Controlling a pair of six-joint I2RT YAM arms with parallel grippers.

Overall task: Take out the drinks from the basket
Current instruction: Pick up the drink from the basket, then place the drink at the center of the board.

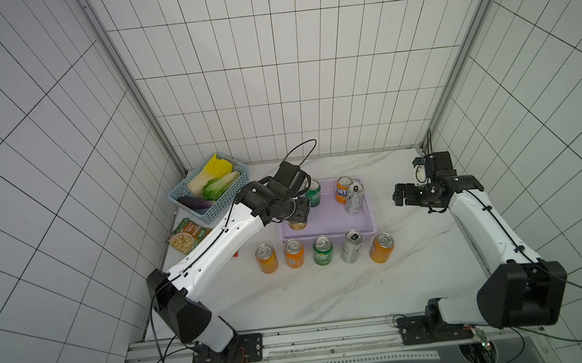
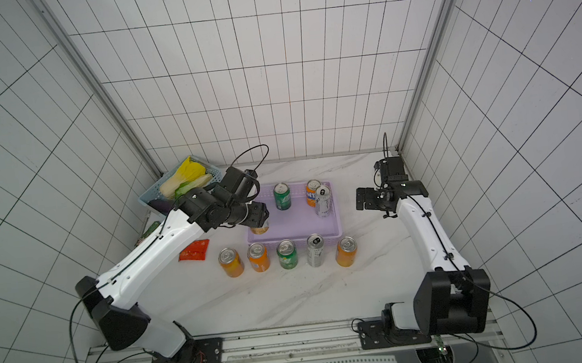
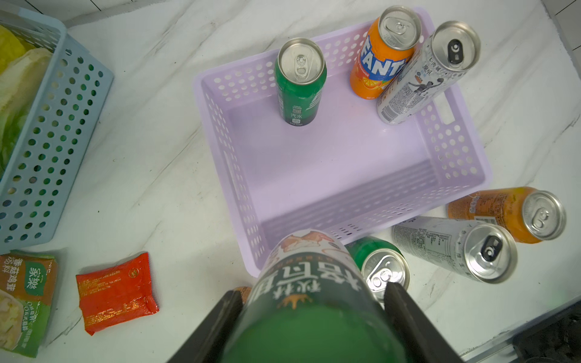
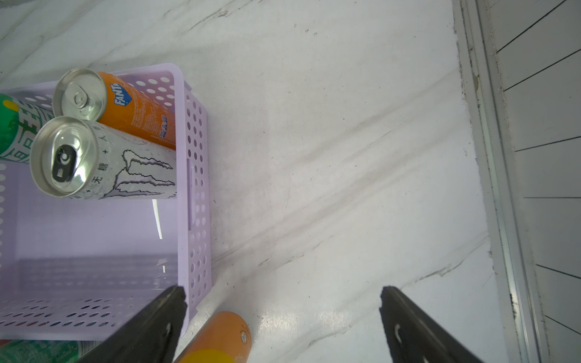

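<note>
Your left pincer [image 3: 313, 289] is clamped on the dark green metal can with the white-and-gold base [image 3: 314, 270], one black finger on each side of its body. In both top views the wrist covers nearly all of that can. Only its pale lower end [image 1: 297, 224] shows, over the near left corner of the shallow lilac perforated plastic basket [image 1: 326, 219]. You cannot tell whether its base touches the basket floor.

Three drinks stand along the far side of the basket. A green can [image 1: 313, 193] is on the left. In the far right corner an orange Fanta can [image 1: 342, 190] has a tall slim silver-white can [image 1: 354, 198] right against it. Whether that silver one leans or stands straight is hard to judge.

Five more stand in a row on the white marble worktop [image 1: 331, 296], just near of the basket. From the left they are the left-end orange can [image 1: 266, 258], the second orange can [image 1: 294, 254], the row's green can [image 1: 322, 251], the row's silver-white can [image 1: 351, 246] and the right-end orange can [image 1: 382, 248]. In the left wrist view the gripped can and one finger cover part of the row's green can, and the two left orange cans are all but hidden.

Your right pincer [image 4: 282, 289] stands wide open and empty over bare worktop, just right of the basket. Its wrist view cuts off the right-end orange can at the frame edge.

At far left, a light-blue perforated basket [image 1: 227, 202] holds leafy vegetables. A green soup packet [image 1: 188, 233] lies just near of it, and a flat red packet [image 2: 195, 251] lies at the edge of the left forearm.
</note>
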